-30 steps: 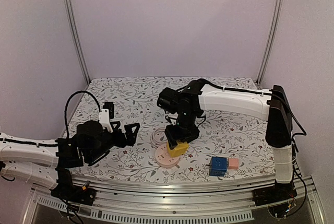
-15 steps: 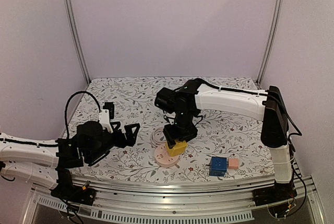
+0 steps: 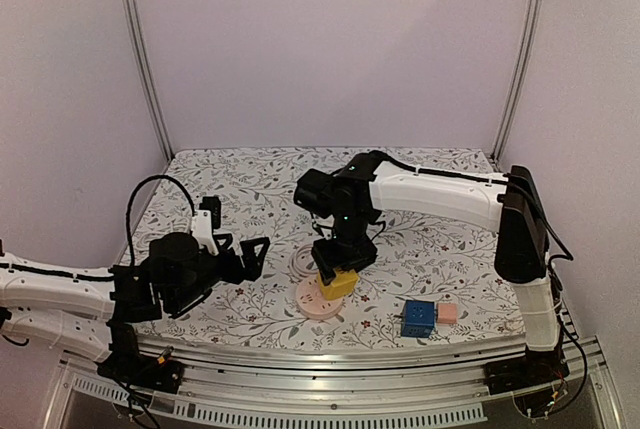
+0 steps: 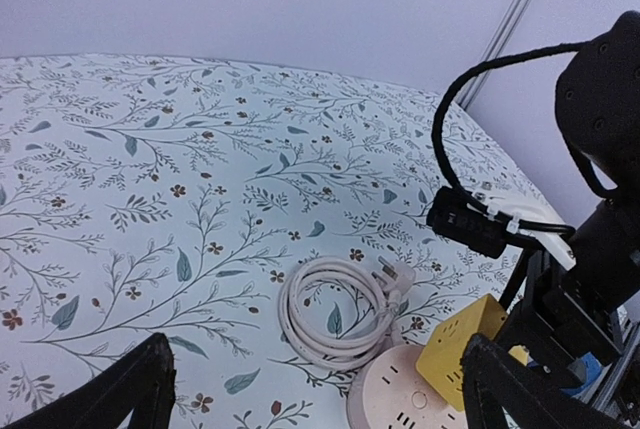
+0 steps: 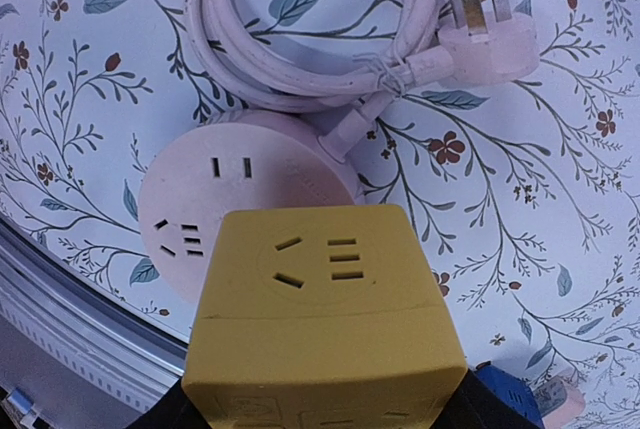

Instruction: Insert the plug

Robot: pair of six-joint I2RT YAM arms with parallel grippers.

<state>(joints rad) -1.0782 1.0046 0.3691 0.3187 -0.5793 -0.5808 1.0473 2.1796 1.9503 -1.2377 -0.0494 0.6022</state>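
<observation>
Gripping yellow cube plug [image 5: 325,289] over round socket [image 5: 230,184] — right end effector [image 3: 337,273], fingertips hidden, left end effector [image 3: 255,257] agape, empty.

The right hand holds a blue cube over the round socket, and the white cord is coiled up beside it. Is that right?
Not quite. The cube in the right hand is yellow, not blue, as the right wrist view shows. The rest holds: it is over the round socket, and the white cord is coiled up beside it.
</observation>
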